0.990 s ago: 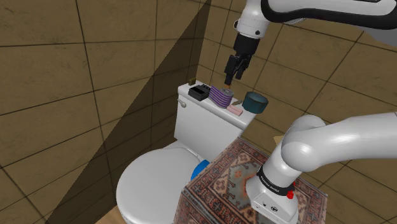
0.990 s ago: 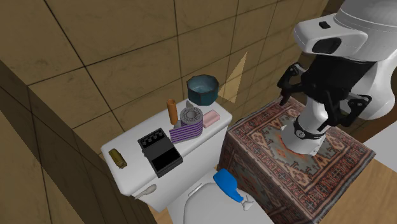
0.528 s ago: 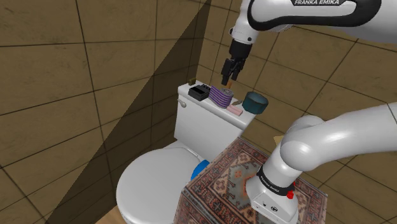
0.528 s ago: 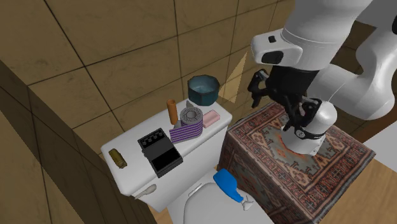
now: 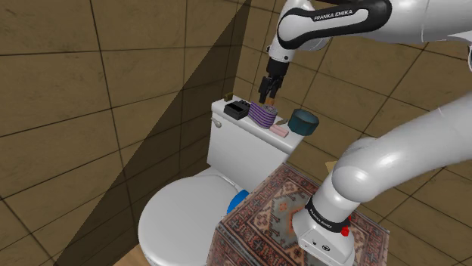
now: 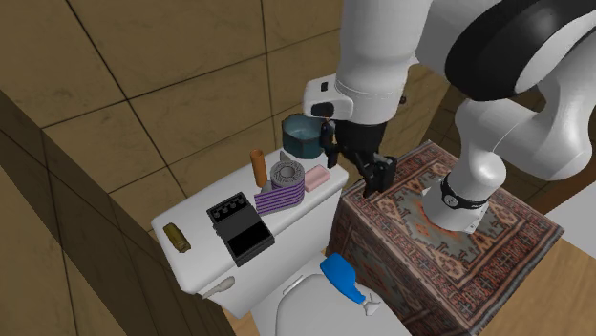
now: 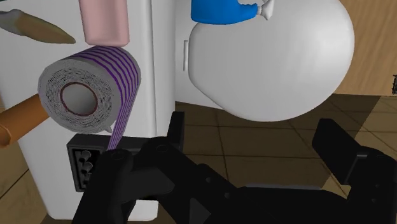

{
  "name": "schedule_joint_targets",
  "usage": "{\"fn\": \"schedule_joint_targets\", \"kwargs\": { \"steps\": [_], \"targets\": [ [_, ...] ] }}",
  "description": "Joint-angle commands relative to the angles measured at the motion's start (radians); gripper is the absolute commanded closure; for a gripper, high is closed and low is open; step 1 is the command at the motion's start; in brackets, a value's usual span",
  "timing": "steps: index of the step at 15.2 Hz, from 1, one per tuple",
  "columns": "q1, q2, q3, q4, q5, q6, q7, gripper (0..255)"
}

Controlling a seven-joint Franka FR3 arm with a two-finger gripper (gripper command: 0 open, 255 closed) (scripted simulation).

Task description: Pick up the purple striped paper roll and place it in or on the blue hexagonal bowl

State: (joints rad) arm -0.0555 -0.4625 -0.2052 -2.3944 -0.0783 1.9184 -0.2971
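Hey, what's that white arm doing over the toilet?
A robot arm is going after the purple-striped paper roll, which stands upright on the toilet tank lid. Its black gripper hangs open just above the tank, near the roll but not touching it, and holds nothing. The blue bowl where the roll should end up stands at one end of the same lid.

It was a home bathroom: a white toilet [image 5: 185, 223] with its lid down stood against brown tiled walls [image 5: 76, 91], a purple striped paper roll [image 5: 263, 116] standing on its tank [image 5: 246, 150].
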Motion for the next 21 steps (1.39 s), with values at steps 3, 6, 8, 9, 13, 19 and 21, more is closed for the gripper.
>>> {"fn": "schedule_joint_targets", "kwargs": {
  "steps": [3,6,8,9,13,19,21],
  "targets": [
    [-0.009,0.148,-0.063,0.07,0.01,0.071,-0.085,0],
    [-0.014,0.262,-0.104,0.131,0.035,0.113,-0.151,0],
    [-0.02,0.34,-0.128,0.179,0.059,0.136,-0.197,0],
    [-0.024,0.38,-0.138,0.204,0.073,0.146,-0.221,0],
    [-0.048,0.543,-0.167,0.32,0.14,0.17,-0.316,0],
    [-0.052,0.577,-0.164,0.286,0.157,0.235,-0.329,0],
    [-0.052,0.594,-0.162,0.269,0.166,0.267,-0.335,0]
  ]
}}
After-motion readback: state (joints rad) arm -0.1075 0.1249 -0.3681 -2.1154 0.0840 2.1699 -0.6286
